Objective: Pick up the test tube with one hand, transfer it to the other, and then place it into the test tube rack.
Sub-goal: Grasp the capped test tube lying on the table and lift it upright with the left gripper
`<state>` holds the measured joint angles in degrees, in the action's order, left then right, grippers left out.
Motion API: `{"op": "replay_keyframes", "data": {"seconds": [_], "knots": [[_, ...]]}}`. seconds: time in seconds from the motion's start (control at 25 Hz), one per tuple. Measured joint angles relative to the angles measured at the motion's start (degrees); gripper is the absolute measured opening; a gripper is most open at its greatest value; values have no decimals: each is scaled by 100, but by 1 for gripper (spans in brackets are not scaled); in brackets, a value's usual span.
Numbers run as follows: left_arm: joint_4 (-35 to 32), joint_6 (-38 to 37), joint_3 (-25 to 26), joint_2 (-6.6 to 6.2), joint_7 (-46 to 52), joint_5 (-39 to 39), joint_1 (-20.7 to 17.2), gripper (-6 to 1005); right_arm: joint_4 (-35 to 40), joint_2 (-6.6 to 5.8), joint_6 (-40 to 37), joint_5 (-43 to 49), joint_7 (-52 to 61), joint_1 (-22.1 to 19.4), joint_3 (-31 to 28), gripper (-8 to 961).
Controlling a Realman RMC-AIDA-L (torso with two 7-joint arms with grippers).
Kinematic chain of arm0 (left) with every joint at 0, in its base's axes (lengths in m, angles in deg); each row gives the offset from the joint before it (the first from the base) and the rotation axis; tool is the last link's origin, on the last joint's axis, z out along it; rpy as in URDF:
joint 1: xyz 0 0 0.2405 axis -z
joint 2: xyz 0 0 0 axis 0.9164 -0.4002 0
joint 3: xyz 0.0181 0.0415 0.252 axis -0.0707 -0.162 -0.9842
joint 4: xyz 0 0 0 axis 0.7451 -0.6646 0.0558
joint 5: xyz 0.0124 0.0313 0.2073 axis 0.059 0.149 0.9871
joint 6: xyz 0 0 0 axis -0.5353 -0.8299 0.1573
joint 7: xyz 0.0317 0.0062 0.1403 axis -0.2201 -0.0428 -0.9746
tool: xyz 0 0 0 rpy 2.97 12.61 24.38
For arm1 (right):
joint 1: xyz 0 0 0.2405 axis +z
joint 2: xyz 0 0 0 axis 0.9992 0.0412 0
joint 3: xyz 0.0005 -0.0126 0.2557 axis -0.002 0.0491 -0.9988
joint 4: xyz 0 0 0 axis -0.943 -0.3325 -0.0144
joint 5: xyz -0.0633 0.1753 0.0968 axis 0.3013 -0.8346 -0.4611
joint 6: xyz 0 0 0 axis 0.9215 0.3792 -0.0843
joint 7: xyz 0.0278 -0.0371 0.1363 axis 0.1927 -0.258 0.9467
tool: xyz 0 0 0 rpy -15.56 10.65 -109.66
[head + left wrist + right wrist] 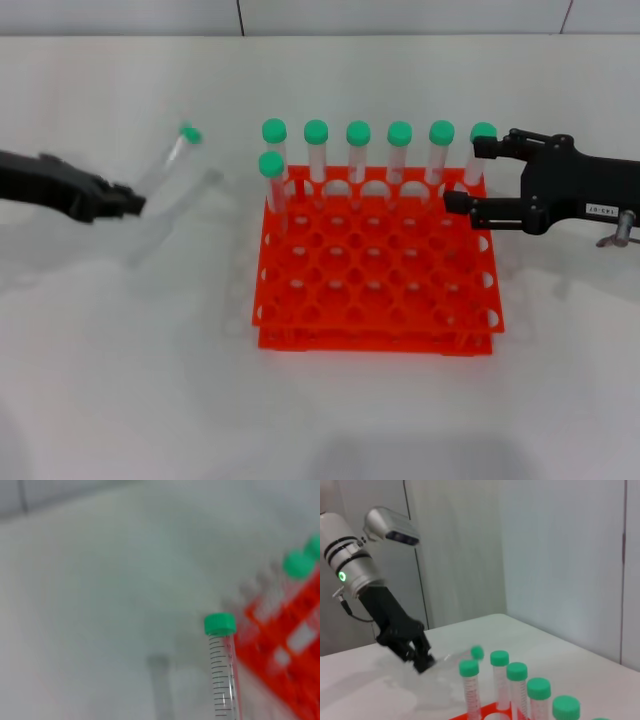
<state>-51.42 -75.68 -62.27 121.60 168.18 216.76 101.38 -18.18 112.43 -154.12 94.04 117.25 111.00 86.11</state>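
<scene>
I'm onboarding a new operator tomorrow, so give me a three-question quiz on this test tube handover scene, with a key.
1. True or false: the left gripper holds the test tube above the table, left of the test tube rack.
2. How many green-capped tubes stand in the rack? A) four B) seven C) ten
3. Fill in: the right gripper is beside the rack's far ____ corner.

Key: 1 true; 2 B, six in the back row and one in front of that row's left end; 3 right, with its fingers spread near the capped tube standing there.
</scene>
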Motion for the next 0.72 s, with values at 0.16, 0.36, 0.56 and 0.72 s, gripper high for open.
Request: {"op": "replay_keyframes", "data": {"seconds": [0.16, 0.36, 0.56, 0.72], "knots": [[-277, -38, 517, -1, -393, -822, -252, 196, 20, 7, -38, -9, -8, -49, -63, 860], [-273, 12, 685, 69, -1156, -2114, -470, 197, 131, 6, -60, -76, -11, -135, -72, 860], [65, 89, 673, 199, -1941, -3013, -391, 197, 250, 1, -195, -100, -11, -151, -144, 860], [510, 60, 635, 320, -2611, -3524, -128, 198, 307, -7, -274, -100, -5, -157, -147, 860]]}}
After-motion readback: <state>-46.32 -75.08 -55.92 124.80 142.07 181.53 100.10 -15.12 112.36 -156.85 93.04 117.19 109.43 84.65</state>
